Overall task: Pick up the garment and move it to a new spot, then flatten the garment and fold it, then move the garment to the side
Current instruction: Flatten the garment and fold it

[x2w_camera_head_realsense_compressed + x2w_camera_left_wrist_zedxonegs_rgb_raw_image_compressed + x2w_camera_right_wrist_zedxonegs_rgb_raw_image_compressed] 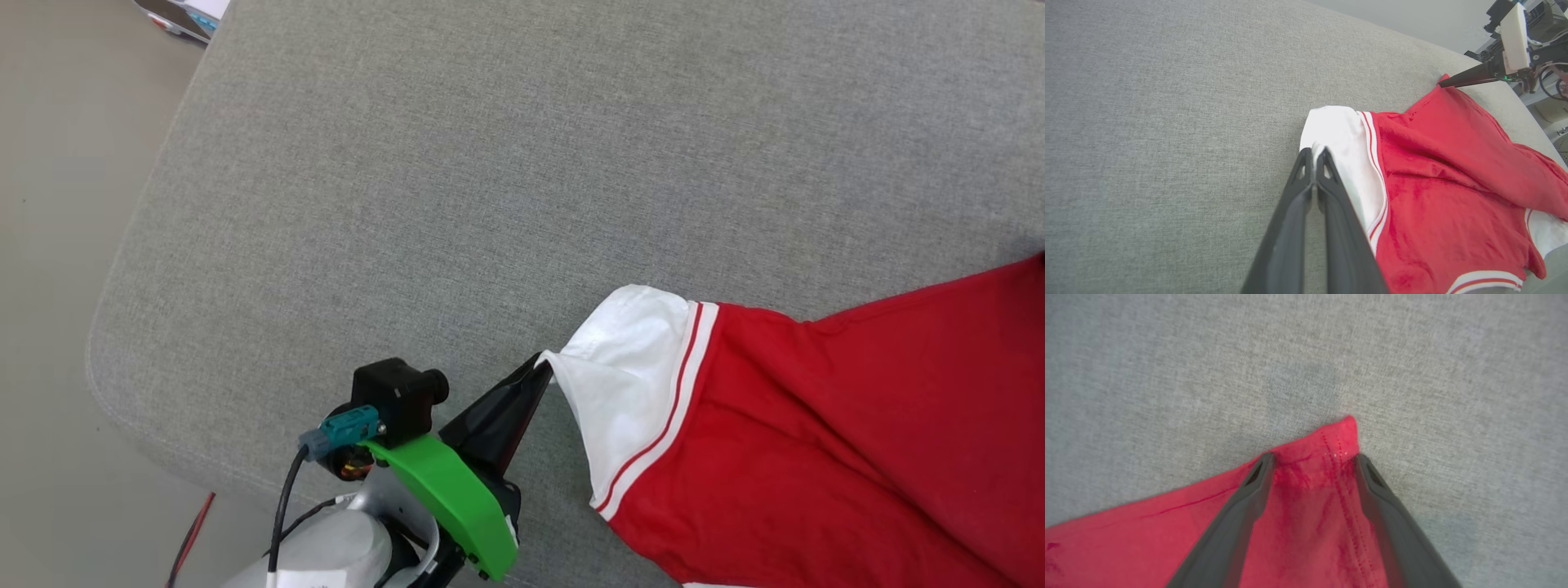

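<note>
The garment (816, 425) is a red shirt with a white sleeve and red-white striped trim, spread over the right part of a grey cushion. My left gripper (540, 363) is shut on the edge of the white sleeve (1331, 130), its fingertips (1314, 153) pinched together on the cloth. My right gripper (1314, 457) stands open, its two fingers straddling a red hemmed corner of the garment (1306, 506) that lies on the cushion. In the left wrist view the right gripper (1447, 83) touches the far red corner of the garment (1433, 183).
The grey fabric cushion (490, 163) has a rounded edge at the left and front. Beyond it lies a beige floor (57, 204) with a red cable (192, 535) and some flat objects (184, 16) at the top left.
</note>
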Tool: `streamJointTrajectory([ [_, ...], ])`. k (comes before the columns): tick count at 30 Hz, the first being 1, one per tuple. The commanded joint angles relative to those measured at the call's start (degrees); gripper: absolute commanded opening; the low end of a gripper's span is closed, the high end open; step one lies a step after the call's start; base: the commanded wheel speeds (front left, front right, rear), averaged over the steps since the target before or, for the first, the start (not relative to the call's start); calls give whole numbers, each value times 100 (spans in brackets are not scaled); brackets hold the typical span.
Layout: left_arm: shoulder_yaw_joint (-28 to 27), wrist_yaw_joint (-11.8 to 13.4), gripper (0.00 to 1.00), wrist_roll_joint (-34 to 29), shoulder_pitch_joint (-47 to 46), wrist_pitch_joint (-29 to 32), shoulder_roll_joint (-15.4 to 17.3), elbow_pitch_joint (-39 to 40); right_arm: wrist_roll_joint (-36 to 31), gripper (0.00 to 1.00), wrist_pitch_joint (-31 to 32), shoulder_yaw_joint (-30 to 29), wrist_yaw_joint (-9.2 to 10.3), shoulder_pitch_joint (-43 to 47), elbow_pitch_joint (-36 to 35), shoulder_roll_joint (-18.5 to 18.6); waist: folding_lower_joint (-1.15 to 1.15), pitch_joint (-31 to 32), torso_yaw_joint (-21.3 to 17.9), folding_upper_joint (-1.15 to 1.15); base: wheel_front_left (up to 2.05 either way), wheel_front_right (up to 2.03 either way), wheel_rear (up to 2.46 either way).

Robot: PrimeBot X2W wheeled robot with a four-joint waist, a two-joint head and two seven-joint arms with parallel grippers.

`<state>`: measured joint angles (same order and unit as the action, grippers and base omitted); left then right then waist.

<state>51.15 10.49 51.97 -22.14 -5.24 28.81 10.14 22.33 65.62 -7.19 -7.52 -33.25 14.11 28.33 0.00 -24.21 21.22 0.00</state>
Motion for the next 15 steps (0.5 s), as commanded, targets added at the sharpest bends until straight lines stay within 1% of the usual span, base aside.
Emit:
streamJointTrajectory([
  [1,-16,-11,0,-19,-99,-30,-29,-4,10,30,-8,126,3,143,170,-101,0,3,13,0,0,0,0],
  [2,-17,-4,0,-16,-98,-27,-27,-4,27,0,-23,151,3,167,193,-97,0,15,11,0,0,0,0],
  [8,-29,40,0,-4,-90,-13,-6,-1,163,0,-310,184,3,134,312,-115,0,133,-35,0,0,0,0],
  [15,-92,96,0,34,-21,-50,76,-26,463,0,-970,310,3,45,372,-119,0,487,-192,0,0,0,0],
])
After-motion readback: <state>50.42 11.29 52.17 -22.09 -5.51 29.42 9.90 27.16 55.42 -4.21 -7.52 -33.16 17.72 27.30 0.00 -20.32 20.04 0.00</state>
